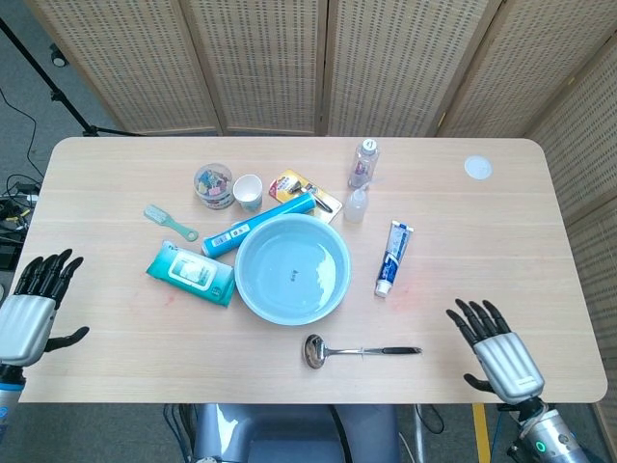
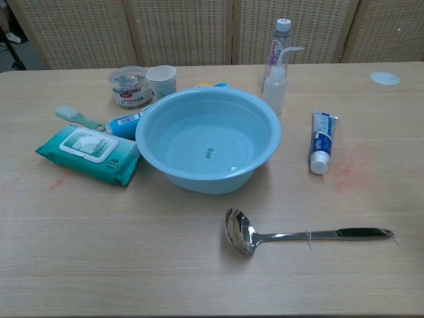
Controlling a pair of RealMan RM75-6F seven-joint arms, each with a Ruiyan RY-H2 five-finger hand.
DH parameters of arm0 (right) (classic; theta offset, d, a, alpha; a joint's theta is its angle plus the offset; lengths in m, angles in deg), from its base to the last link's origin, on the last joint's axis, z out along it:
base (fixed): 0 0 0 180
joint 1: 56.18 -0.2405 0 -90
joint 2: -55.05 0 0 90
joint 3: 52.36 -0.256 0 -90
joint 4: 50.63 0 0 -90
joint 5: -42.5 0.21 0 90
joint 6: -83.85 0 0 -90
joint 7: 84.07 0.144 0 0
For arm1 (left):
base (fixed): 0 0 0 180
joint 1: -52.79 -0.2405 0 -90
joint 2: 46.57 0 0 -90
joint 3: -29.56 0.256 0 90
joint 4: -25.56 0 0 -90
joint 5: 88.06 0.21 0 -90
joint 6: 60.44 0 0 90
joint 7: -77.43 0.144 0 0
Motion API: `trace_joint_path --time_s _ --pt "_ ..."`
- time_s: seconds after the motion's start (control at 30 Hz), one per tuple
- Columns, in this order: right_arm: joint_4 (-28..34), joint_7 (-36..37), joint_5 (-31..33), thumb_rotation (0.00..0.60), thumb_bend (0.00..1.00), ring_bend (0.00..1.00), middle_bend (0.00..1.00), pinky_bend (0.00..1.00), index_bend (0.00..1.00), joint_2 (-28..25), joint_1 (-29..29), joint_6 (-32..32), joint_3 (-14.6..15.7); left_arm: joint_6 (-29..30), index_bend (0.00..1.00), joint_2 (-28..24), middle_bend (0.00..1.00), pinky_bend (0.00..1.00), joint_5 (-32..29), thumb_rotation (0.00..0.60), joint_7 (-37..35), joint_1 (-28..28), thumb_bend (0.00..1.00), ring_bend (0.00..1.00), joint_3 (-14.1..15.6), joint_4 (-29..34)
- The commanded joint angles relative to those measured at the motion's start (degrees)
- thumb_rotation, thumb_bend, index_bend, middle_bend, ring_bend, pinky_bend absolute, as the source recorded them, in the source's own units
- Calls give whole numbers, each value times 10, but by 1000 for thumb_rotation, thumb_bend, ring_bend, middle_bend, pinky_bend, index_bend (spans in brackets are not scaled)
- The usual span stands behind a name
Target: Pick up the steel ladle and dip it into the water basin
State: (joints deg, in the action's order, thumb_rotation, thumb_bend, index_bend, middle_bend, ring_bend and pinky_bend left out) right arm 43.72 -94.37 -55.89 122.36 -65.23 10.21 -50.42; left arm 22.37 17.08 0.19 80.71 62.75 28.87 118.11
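Water in the blue basin (image 2: 159, 114); steel ladle (image 2: 291, 234) just beside.

a pale wooden table (image 1: 116, 357) carries a blue water basin (image 1: 292, 268), steel ladle (image 1: 359, 350), wipes pack (image 1: 191, 273), toothpaste tube (image 1: 393, 257), brush (image 1: 170, 223), paper cup (image 1: 248, 192), clear jar (image 1: 213, 185) and two bottles (image 1: 362, 164).

The ladle (image 2: 291, 234) lies just before the basin (image 2: 208, 138), toothpaste tube (image 2: 322, 142) to its right.
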Motion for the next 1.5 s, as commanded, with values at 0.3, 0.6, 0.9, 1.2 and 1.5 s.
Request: trace_joint_path --time_s 0.3,0.6,0.9,1.2,1.5 --pt "-13 -66 44 600 0 637 704 896 138 102 -64 101 -11 -12 0 -4 0 0 -4 600 -13 3 0 0 -1 -1" --pt "-18 -167 118 600 0 717 776 979 255 160 -73 125 -30 -13 0 -10 0 0 -4 600 -28 2 0 0 -2 -1" --pt "-23 -237 189 600 0 718 782 979 294 206 -85 144 -41 -12 0 -13 0 0 -4 600 -32 1 0 0 -3 0" --pt "-29 -274 258 600 122 718 783 979 373 235 -95 157 -46 -15 0 -14 0 0 -8 600 -39 2 0 0 -6 -3" --pt "-37 -287 293 600 260 724 788 979 406 253 -108 151 -54 -17 0 -13 0 0 -9 600 -39 2 0 0 -7 -3"
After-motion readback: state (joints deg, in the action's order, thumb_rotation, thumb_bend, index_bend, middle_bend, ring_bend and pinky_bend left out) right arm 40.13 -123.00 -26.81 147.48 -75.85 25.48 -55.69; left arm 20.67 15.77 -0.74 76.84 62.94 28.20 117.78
